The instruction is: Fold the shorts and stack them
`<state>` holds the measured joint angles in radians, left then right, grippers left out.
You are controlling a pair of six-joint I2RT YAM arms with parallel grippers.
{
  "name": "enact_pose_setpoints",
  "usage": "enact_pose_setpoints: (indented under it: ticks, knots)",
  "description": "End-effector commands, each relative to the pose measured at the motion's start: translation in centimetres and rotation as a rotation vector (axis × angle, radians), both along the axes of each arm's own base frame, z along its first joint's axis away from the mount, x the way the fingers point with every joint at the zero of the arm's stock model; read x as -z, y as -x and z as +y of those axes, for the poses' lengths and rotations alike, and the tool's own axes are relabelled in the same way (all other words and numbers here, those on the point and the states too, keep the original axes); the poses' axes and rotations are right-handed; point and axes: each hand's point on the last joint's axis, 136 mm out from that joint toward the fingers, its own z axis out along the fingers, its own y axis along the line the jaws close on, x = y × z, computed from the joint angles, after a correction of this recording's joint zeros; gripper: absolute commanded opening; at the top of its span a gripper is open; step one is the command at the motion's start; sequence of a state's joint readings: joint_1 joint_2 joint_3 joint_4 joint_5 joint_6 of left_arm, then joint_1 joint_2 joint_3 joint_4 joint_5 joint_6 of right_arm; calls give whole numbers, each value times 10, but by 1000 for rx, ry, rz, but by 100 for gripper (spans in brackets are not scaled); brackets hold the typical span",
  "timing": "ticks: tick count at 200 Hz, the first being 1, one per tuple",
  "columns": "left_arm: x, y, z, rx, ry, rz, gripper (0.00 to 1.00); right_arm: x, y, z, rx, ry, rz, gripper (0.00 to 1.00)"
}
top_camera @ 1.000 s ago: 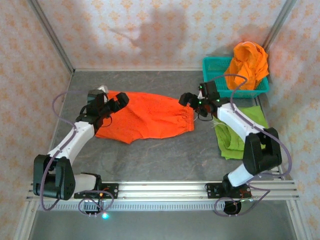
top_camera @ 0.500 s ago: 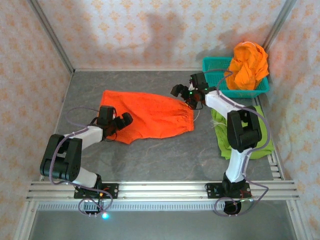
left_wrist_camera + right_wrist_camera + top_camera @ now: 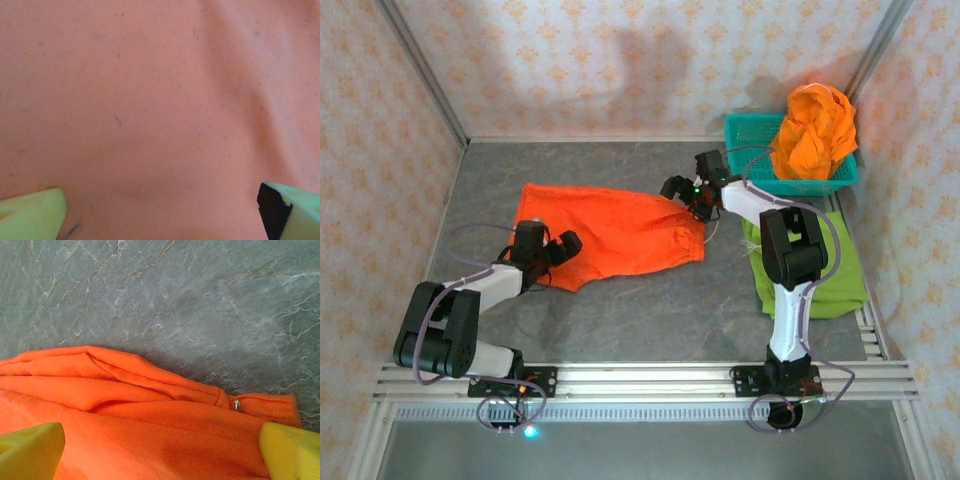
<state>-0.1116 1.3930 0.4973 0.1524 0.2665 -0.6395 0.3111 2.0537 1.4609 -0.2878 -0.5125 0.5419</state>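
Overflowing teal basket: orange shorts (bunched).

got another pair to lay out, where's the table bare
Widest bare patch: the near strip between the spread orange shorts and the rail. A narrower one runs between those shorts and the back wall, left of the basket. The right side is crowded: basket, green shorts, right arm.

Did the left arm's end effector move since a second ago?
Yes. The left end effector slid from the far corner of the orange shorts to their near edge, closer to the metal rail at the front.
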Motion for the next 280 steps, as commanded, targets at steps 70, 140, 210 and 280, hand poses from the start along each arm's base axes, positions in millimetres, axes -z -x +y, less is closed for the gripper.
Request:
enact_pose_setpoints:
  ticks: [70,140,210,280]
  knots:
    - [11,29,8,-22,-25,108,100,-67,-1,13,12,-149,-157,99]
    - [21,30,7,-23,-25,134,100,-103,51,56,-76,-199,-214,99]
    - [29,32,9,-22,-36,152,100,-13,100,61,-49,-168,-21,99]
    - [25,35,13,-21,-65,146,100,-6,102,46,-51,-116,-13,99]
